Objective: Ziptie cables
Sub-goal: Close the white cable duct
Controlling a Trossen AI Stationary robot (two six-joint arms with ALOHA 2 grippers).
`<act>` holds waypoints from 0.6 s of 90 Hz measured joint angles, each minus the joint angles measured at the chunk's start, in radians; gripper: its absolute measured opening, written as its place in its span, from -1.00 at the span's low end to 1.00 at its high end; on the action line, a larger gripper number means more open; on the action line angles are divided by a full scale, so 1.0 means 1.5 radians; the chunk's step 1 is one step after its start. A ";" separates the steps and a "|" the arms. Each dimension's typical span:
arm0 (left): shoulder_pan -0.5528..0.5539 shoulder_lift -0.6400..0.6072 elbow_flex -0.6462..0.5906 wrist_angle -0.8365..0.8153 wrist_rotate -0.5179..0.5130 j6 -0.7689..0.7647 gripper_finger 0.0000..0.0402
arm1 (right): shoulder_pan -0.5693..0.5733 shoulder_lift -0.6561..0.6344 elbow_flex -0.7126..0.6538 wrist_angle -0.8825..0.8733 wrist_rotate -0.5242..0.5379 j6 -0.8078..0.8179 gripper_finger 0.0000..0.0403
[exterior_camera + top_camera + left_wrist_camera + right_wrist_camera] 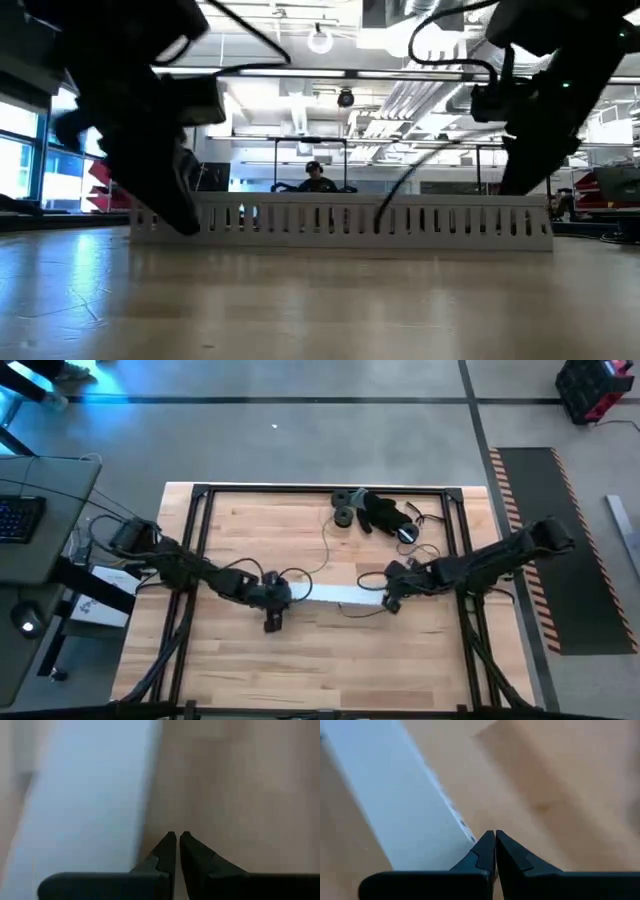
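The long white slotted duct (335,596) lies flat on the wooden table's middle, seen side-on in the low view (340,218). The cables are in view. My left gripper (272,616) is shut at the duct's left end, on its near side; in its wrist view the shut fingertips (177,840) hang over bare wood beside the duct's edge (145,795). My right gripper (390,601) is shut at the duct's right end, its tips (495,837) at the duct's slotted edge (452,812). Nothing shows between either pair of fingers. My left gripper points down beside the duct's left end (150,222); whether it touches the duct or the table I cannot tell. My right gripper's shut fingertips stand right at the duct's long slotted edge (465,827); whether they touch it I cannot tell.
Black round parts (372,510) with a thin dark cord (322,538) lie at the table's far middle. A black frame (195,510) borders the table. Bare wood spreads along the near side (320,670). A person (315,178) sits far behind the table.
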 joint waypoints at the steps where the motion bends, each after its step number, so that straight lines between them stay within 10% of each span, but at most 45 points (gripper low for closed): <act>1: 0.003 0.002 0.002 -0.006 -0.015 0.004 -0.97 | 0.004 0.001 -0.003 0.007 -0.011 0.001 -1.00; 14: 0.059 -0.003 0.038 -0.007 -0.154 0.082 -0.97 | 0.063 0.025 -0.016 0.207 -0.070 0.004 -1.00; 30: 0.146 -0.005 0.058 0.158 -0.060 0.218 -0.97 | 0.097 0.127 0.027 0.440 -0.057 -0.071 -1.00; 54: 0.176 -0.029 0.137 -0.038 -0.027 0.132 -0.96 | 0.133 0.177 0.153 0.150 0.169 -0.012 -1.00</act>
